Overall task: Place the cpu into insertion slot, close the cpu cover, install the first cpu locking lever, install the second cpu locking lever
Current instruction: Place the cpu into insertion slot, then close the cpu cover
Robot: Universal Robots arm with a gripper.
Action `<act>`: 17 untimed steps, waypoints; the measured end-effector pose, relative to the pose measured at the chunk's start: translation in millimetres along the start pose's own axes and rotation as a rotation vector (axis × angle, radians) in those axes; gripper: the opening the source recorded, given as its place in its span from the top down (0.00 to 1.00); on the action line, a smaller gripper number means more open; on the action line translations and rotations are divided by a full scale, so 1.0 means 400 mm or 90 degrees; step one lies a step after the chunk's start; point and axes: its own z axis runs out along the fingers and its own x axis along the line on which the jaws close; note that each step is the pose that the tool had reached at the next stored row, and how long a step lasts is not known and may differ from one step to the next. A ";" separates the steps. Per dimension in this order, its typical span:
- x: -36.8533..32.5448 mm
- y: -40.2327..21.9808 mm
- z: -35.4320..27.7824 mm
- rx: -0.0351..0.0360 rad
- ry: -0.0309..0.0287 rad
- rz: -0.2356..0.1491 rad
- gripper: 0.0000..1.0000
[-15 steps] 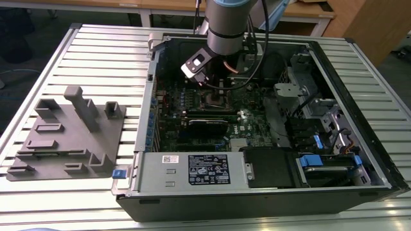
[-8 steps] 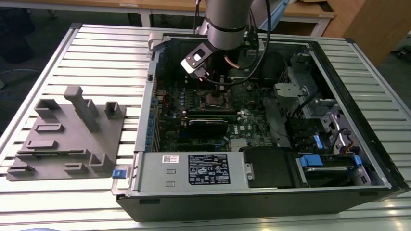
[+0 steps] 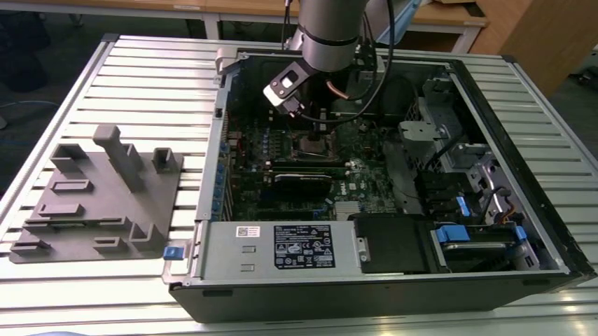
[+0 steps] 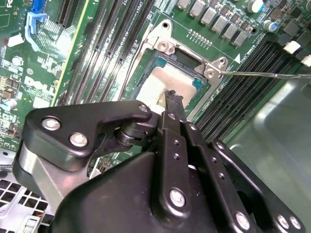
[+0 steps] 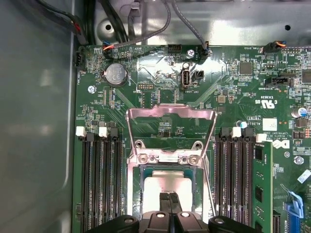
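Step one looks done to us: the cpu (image 5: 156, 186) lies in the insertion slot (image 5: 138, 193); the cpu cover (image 5: 171, 113) stands open, a locking lever (image 4: 265, 74) unlatched; claw (image 5: 170, 195) pressed together, empty.

A grey fixture plate (image 3: 110, 204) lies beside the open computer case (image 3: 374, 297).

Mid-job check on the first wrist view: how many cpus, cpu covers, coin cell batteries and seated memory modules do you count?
cpu: 1
cpu cover: 1
coin cell battery: 1
memory module: 1
Total: 4
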 end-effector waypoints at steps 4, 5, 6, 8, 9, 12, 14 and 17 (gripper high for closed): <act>0.000 0.000 -0.006 -0.0001 0.0002 0.000 0.89; 0.000 0.000 -0.012 -0.0001 0.0002 0.000 0.89; 0.000 0.000 -0.012 -0.0001 0.0002 0.000 0.89; 0.000 0.000 -0.013 -0.0001 0.0001 0.000 0.89; 0.000 0.000 -0.013 0.0000 0.0000 0.000 0.89; 0.001 0.000 -0.017 -0.0001 0.0002 0.000 0.89; 0.001 0.000 -0.020 -0.0001 0.0001 0.000 0.89; 0.001 0.001 -0.022 -0.0002 0.0003 0.000 0.89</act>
